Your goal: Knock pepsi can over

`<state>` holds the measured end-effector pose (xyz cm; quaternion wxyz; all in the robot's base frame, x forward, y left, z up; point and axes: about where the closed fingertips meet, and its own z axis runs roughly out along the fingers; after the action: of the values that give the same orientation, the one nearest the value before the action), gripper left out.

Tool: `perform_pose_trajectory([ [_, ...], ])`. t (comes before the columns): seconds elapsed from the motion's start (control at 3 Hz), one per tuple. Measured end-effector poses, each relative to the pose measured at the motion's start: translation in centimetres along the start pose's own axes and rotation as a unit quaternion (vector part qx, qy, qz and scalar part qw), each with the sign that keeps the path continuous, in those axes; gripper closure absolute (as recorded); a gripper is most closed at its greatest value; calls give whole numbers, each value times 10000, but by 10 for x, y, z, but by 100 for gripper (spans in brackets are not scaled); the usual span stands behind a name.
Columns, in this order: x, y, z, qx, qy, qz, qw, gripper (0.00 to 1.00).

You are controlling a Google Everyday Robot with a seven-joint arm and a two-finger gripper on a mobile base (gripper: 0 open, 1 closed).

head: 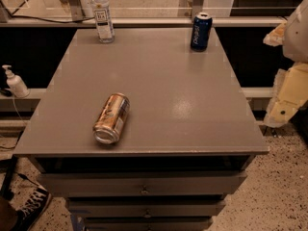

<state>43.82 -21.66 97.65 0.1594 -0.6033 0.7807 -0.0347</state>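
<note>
There is just one view, looking down on the grey table [159, 85]. The pepsi can [201, 31] stands up straight at the table's far right corner, so it has not been knocked over yet. A water bottle [102, 18] stands at the table's far left corner. A gold can [111, 118] lies on its side near the table's front left edge. Both are well away from the blue can, so I think they won't get bumped. The gripper [284, 100] hangs off the table's right side, touching nothing. It is spread wide open. I think it waits there because the blue can is on that side.
</note>
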Motion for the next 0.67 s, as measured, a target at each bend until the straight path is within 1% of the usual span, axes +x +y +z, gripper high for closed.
perform_pose_trajectory([
  [0.33, 0, 0, 0, 1, 0, 0, 10000, 0],
  [0.67, 2, 0, -3, 187, 18, 12, 9998, 0],
])
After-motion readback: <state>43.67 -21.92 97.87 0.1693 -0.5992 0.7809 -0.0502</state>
